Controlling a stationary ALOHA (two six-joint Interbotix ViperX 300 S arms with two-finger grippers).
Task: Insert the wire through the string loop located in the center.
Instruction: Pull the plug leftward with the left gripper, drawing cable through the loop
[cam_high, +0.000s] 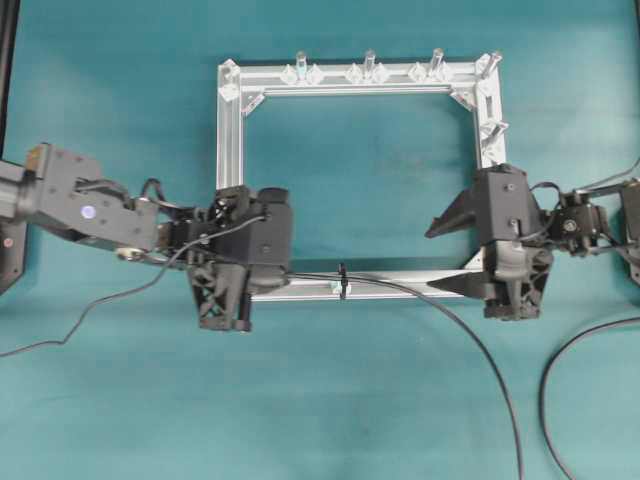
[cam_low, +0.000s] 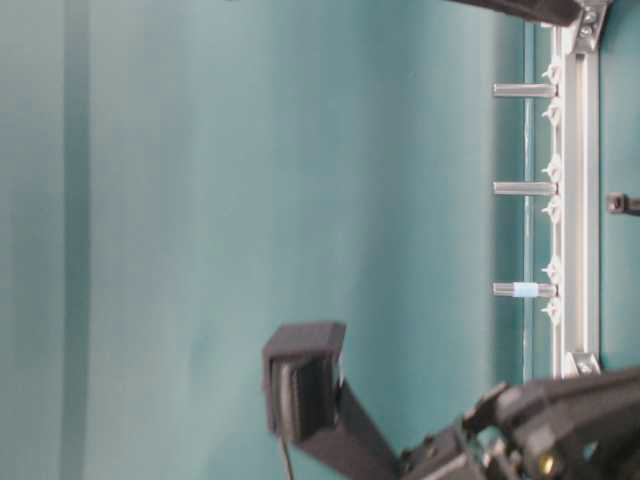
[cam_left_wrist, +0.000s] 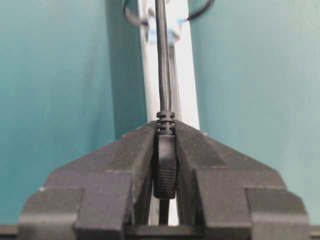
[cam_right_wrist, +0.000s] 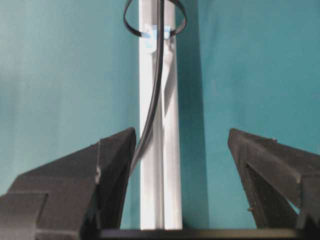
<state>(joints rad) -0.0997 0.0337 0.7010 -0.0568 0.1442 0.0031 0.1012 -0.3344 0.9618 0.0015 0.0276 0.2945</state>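
Black wire (cam_left_wrist: 164, 75) sits clamped at its plug end in your left gripper (cam_left_wrist: 165, 150) | it runs along the aluminium frame bar (cam_right_wrist: 160, 165) through the string loop (cam_right_wrist: 155, 20) | your right gripper (cam_right_wrist: 182, 165) stands spread wide, straddling the bar, holding nothing.

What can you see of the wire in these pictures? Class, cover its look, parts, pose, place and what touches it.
The wire is a thin, flexible black cable with a ribbed, moulded plug body. The left gripper is shut on that plug body; the tip is hidden. From there the cable runs along the silver frame bar, passes through the string loop, then curves off across the teal table to the bottom edge. The right gripper stands open around the bar, the cable close beside one finger.
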